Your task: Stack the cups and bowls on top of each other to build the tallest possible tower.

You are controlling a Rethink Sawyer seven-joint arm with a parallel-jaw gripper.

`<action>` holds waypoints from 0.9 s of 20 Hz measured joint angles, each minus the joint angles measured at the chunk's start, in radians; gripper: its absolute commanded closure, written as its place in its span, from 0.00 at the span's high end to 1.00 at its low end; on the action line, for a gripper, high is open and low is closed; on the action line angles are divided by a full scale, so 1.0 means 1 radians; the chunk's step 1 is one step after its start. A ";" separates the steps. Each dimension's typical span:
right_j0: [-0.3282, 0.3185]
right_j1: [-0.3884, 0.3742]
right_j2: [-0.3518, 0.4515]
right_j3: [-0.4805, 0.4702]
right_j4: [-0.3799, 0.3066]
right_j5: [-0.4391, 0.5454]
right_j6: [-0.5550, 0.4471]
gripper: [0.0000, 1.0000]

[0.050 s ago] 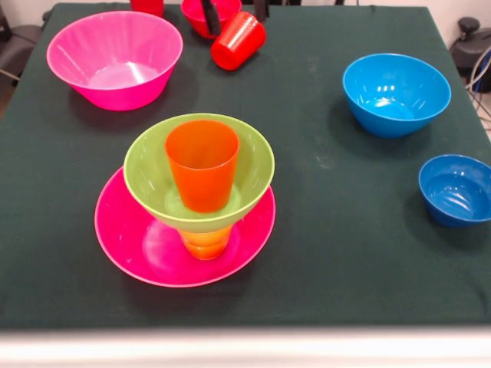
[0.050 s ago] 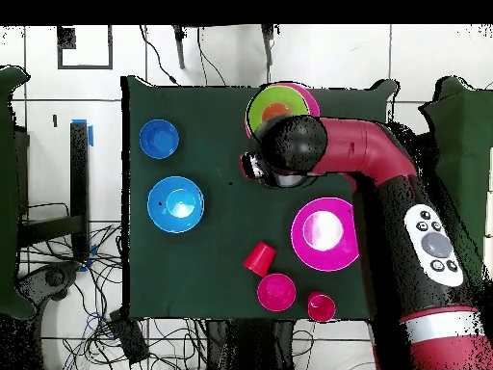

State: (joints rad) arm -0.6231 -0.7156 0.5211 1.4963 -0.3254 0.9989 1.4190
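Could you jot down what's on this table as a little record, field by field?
tower: pink bowl at the bottom, yellow cup, green bowl, orange cup on top
loose pink bowl: upright, apart from the tower
light blue bowl: upright
dark blue bowl: upright, not yet stacked
red cup: lying on its side
red bowl: partly cut off
robot arm: above the tower; gripper open and empty

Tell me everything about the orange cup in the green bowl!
The orange tapered plastic cup is glossy, plain and empty, wider at its open mouth than at its base. It stands upright, mouth up, inside the lime green plastic bowl, touching only that bowl's bottom. It is the highest piece of the stack.
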 measured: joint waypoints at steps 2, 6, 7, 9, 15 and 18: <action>-0.005 0.000 -0.016 0.015 0.000 -0.037 0.000 1.00; -0.015 0.000 -0.030 0.030 -0.004 -0.076 0.000 1.00; -0.022 0.001 -0.040 0.037 -0.011 -0.097 0.000 1.00; -0.027 0.003 -0.048 0.040 -0.016 -0.111 0.000 1.00; -0.032 0.009 -0.093 0.043 -0.040 -0.135 0.000 1.00; -0.032 0.013 -0.112 0.043 -0.052 -0.135 0.000 1.00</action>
State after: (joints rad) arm -0.6548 -0.7029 0.4087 1.5393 -0.3769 0.8641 1.4190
